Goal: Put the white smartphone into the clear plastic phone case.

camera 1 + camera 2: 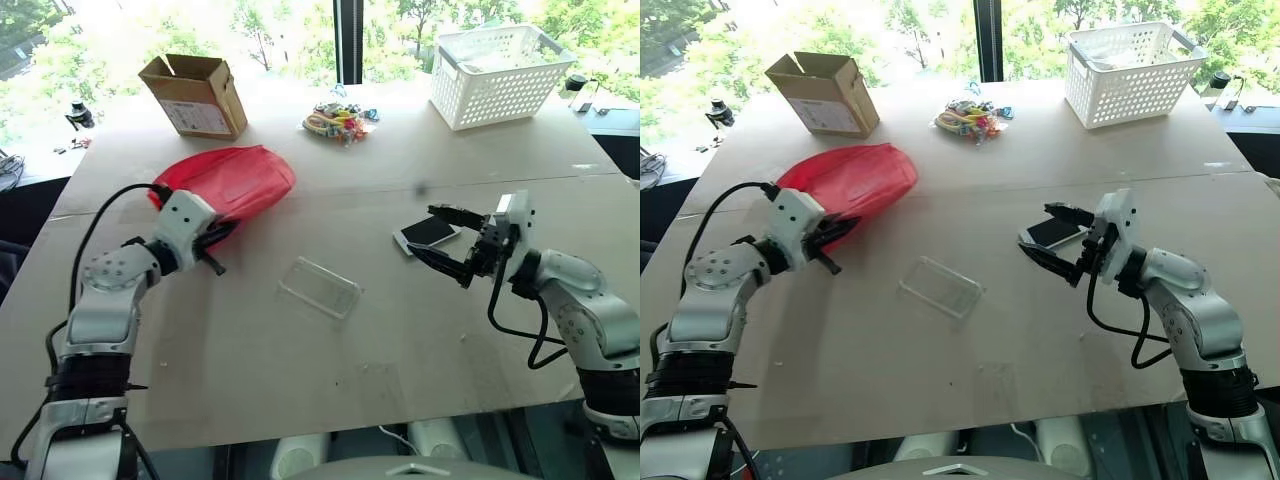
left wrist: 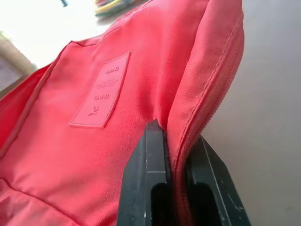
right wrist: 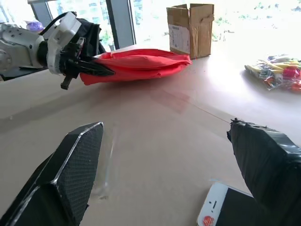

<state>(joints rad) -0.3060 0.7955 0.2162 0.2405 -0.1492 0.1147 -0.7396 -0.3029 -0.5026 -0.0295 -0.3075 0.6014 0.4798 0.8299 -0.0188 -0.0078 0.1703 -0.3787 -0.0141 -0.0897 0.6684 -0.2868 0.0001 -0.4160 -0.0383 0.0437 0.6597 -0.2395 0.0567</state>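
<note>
The white smartphone lies flat on the table, screen up, right of centre. My right gripper hovers level well above the table near it, open wide; in the right wrist view the phone shows at the lower right, partly hidden by the right finger. The clear plastic phone case rests empty on the table's middle, apart from both grippers. My left gripper is shut on the zipper edge of a red fabric pouch at the left; the left wrist view shows the pouch's edge pinched between its fingers.
An open cardboard box stands at the back left. A bundle of colourful small items lies at the back centre, and a white perforated basket stands at the back right. The table's front edge runs close to me.
</note>
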